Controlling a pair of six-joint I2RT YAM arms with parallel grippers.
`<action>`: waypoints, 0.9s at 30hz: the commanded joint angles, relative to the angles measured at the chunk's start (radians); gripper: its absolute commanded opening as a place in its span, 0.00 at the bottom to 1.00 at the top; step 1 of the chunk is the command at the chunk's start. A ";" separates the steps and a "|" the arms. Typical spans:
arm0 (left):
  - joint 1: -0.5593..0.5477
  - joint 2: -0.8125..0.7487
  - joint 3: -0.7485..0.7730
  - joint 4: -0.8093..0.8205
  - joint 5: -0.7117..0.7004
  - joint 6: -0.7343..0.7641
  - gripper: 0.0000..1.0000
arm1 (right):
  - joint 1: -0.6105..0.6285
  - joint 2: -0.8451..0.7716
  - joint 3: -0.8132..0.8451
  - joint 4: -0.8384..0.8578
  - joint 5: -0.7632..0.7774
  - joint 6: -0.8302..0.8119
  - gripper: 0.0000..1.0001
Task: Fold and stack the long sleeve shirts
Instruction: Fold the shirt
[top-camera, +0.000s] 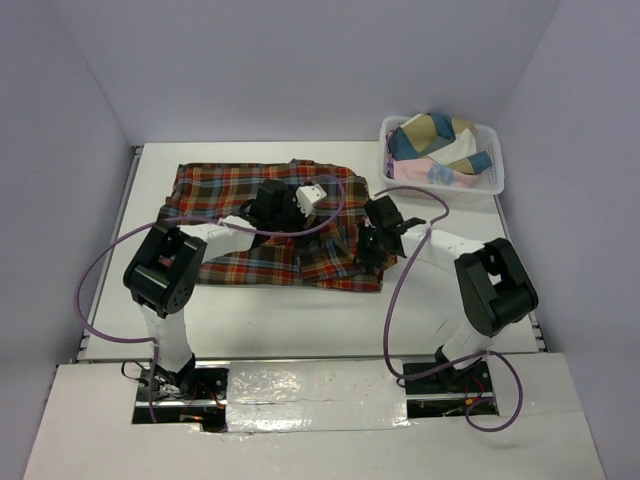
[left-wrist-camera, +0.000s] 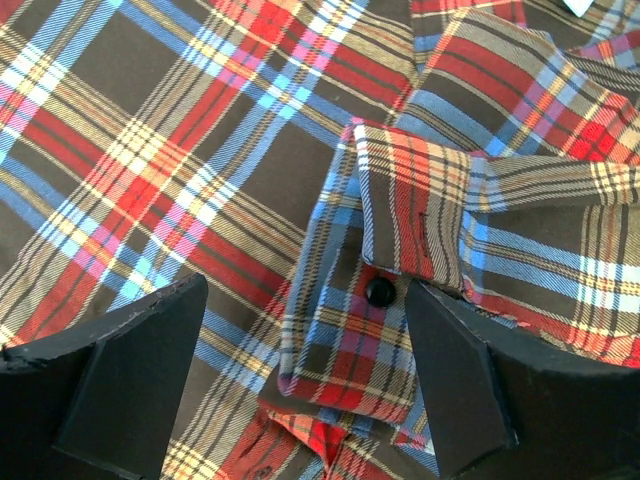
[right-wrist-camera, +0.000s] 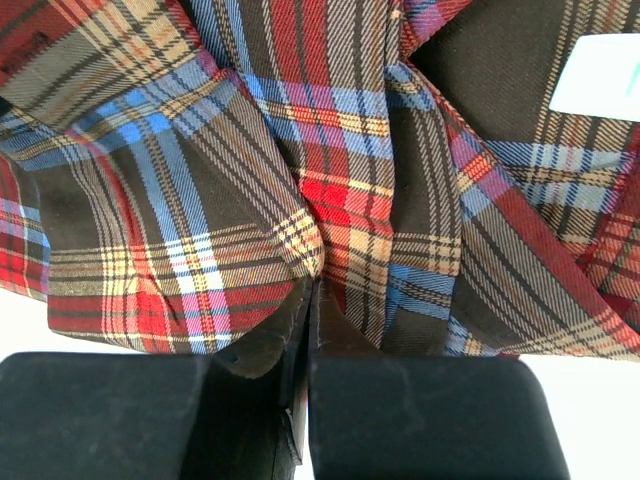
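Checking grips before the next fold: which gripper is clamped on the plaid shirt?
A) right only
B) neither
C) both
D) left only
A: the right gripper has its fingers pressed together on a bunched fold of the plaid shirt, while the left gripper stands open above the buttoned cuff.

Table (top-camera: 300, 320): white and flat.
Shirt (top-camera: 215, 190): plaid, lying spread out in the middle of the table, bunched up on its right side.
Basket (top-camera: 498, 172): white, in the far right corner, near the shirt.
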 joint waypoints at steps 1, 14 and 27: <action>-0.012 0.019 -0.018 0.063 0.008 0.050 0.94 | 0.004 -0.070 -0.018 0.001 0.032 -0.002 0.00; -0.047 0.033 -0.027 0.101 -0.002 0.083 0.99 | 0.002 -0.207 -0.142 -0.030 0.099 0.075 0.00; -0.049 -0.076 0.113 -0.139 -0.176 0.181 0.99 | 0.002 -0.239 -0.076 -0.081 0.128 0.038 0.65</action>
